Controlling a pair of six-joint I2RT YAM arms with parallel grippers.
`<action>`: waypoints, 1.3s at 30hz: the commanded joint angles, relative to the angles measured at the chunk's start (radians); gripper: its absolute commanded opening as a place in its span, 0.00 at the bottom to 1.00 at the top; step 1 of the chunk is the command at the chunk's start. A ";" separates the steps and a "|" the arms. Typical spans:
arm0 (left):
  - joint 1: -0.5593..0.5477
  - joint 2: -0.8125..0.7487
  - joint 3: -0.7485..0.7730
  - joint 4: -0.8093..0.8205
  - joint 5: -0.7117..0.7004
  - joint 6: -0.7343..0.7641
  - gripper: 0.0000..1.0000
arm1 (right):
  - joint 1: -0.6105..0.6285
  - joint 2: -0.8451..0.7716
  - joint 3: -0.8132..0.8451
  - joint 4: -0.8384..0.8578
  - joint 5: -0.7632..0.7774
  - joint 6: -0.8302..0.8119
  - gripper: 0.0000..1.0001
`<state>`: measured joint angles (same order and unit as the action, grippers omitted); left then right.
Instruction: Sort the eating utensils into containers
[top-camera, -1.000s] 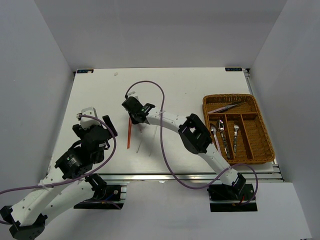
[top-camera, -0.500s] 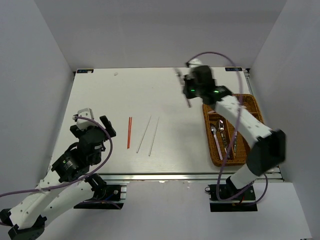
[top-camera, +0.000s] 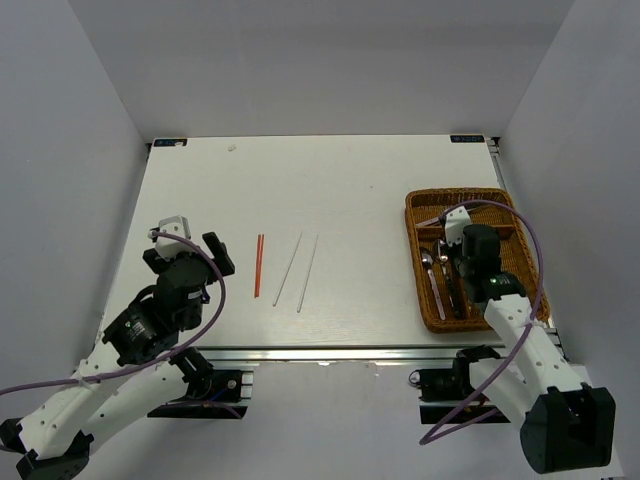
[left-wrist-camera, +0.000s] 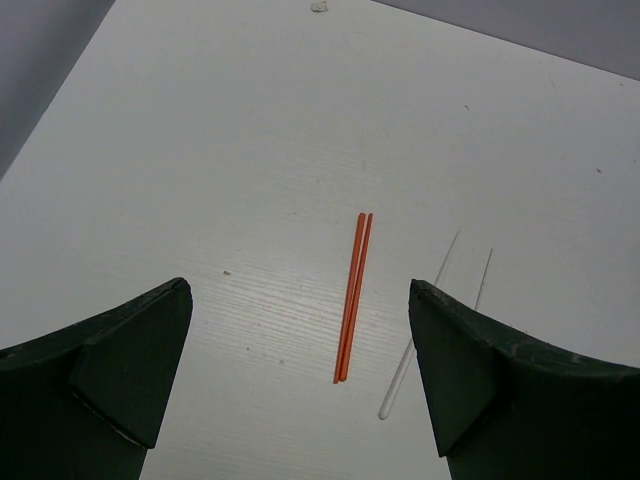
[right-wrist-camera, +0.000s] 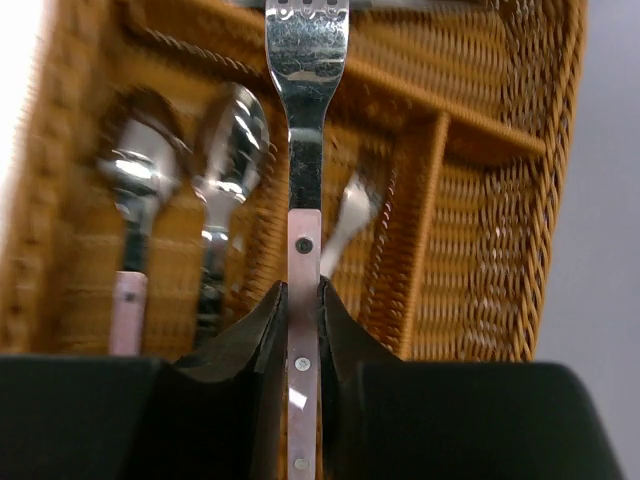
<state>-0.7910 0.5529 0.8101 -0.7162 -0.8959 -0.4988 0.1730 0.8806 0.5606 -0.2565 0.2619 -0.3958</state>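
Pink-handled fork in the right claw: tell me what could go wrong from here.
1. The right claw pinches the pink-handled fork only on its slim handle; it may pivot or slip.
2. It hangs close to the spoons in the wicker tray; released here, it might land among them.
3. The red-orange chopsticks lie flat on the table, probably hard for the open left claw to pinch.

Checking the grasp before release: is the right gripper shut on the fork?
Shut: fingers of the right gripper pinch the pink-handled fork above the wicker tray.
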 joint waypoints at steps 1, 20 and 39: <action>0.006 -0.008 -0.005 0.017 0.020 0.011 0.98 | -0.053 0.015 -0.007 0.102 0.043 -0.068 0.00; 0.006 -0.025 -0.008 0.021 0.028 0.013 0.98 | -0.101 0.050 -0.057 0.097 0.166 -0.009 0.64; 0.006 0.099 0.001 0.009 0.018 0.006 0.98 | -0.102 0.233 0.251 0.016 0.028 0.168 0.73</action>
<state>-0.7902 0.6323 0.8078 -0.7033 -0.8745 -0.4942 0.0776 1.0634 0.8150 -0.2707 0.3241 -0.2562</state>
